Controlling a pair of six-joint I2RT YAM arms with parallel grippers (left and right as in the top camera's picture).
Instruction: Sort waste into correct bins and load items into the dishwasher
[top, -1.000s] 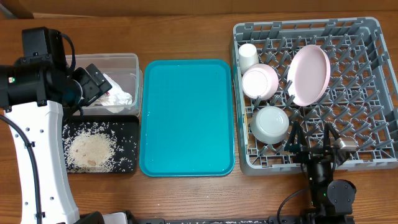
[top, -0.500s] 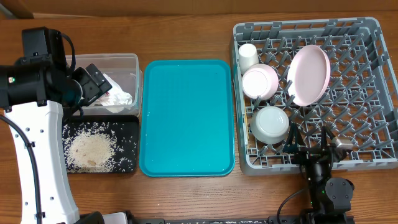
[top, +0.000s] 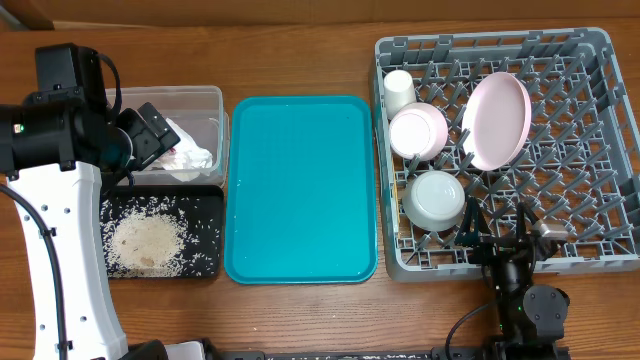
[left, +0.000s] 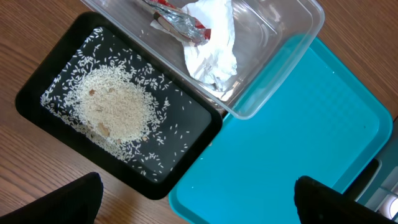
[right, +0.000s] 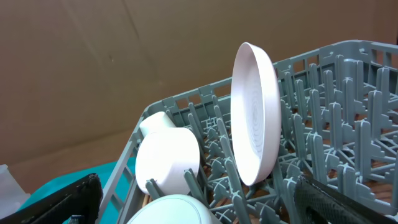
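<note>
The clear tub (top: 222, 100) holds a crumpled white napkin (top: 192, 157) and a red wrapper (left: 177, 18). In front of it the black tray (top: 215, 272) carries a heap of rice (top: 145, 240). My left gripper (top: 152, 133) hovers above the two bins, open and empty (left: 199, 205). The grey dish rack (top: 500, 42) holds the pink plate (top: 497, 120) on edge, a white cup (top: 399, 90) and two pale bowls (top: 418, 130) (top: 434, 198). My right gripper (top: 500, 230) stands at the rack's near edge, open and empty (right: 205, 208), facing the bowls and plate (right: 255, 112).
A large teal tray (top: 300, 190) lies between the bins and the rack, with nothing on it. The left arm's white link reaches in above the table beside the black tray. Wooden tabletop shows around everything.
</note>
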